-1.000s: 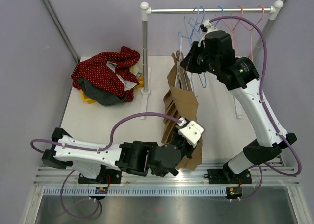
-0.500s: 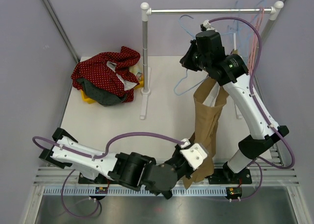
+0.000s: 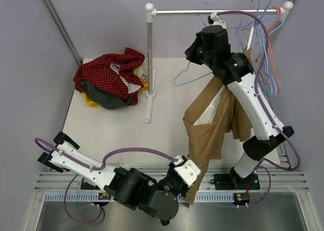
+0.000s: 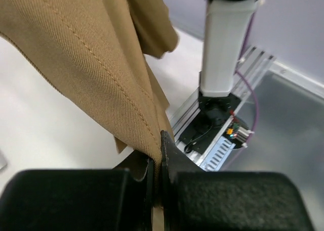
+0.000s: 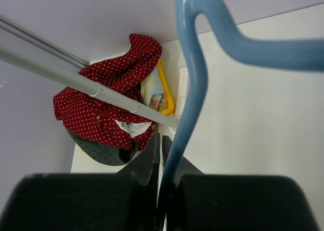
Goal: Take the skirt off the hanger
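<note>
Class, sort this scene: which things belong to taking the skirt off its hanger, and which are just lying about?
Job: tan skirt, blue hanger, left gripper, right gripper.
Lying about: red dotted clothes pile, spare hangers, rail.

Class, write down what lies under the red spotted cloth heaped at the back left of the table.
Under the red spotted cloth, a dark grey garment and a yellow edge poke out. What the yellow thing is cannot be seen; the clothes cover it.
</note>
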{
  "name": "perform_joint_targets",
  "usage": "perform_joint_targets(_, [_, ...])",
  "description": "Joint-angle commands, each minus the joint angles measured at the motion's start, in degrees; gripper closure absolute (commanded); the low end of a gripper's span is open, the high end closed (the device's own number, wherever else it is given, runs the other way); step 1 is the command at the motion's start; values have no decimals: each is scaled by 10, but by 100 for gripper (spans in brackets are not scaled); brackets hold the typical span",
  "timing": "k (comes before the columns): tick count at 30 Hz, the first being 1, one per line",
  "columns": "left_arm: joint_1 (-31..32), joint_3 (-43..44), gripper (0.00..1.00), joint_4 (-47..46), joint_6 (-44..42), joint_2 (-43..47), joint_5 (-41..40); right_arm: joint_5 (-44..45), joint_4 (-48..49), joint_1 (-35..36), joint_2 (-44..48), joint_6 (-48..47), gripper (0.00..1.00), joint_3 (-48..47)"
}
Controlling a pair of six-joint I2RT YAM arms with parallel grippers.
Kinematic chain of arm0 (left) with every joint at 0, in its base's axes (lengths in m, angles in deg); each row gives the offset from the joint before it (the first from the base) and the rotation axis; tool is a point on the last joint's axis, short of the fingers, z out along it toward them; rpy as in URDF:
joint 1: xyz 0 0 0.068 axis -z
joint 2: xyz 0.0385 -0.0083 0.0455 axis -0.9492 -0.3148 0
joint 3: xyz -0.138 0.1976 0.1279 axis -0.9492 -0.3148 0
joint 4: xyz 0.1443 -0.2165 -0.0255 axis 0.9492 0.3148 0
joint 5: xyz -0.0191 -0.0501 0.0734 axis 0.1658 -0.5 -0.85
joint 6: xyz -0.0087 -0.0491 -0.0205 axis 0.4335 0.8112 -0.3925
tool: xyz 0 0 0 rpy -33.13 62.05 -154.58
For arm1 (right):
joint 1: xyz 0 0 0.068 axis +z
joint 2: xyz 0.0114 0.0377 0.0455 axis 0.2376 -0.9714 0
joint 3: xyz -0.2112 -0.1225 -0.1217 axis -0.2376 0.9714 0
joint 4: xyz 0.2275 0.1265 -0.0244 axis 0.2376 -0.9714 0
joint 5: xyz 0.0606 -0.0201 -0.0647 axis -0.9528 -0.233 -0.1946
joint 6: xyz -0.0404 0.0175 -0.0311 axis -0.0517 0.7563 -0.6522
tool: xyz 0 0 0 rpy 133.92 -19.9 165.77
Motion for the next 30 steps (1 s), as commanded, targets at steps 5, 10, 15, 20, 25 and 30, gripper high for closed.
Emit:
perform_joint_targets(5, [-7,-11,100,226,213,-64,61,-65,73,-17,33,-77,100,-11])
perform_joint_targets(10, [-20,-5,100,286,255,-138,153,-97,89,-17,26,-74,100,-14])
perform_joint_targets(15, [-41,9,100,328,293,-218,240,-109,71,-17,-2,-80,100,-66])
perform_joint_targets(20, [-89,-10,100,358,345,-273,302,-118,65,-17,-17,-93,100,-91])
perform_joint_targets(25, [-98,19,100,359,347,-270,276,-124,51,-24,-41,-110,100,-131])
perform_joint_targets(30, [-124,83,100,378,315,-255,224,-147,50,-56,-70,-110,100,-174])
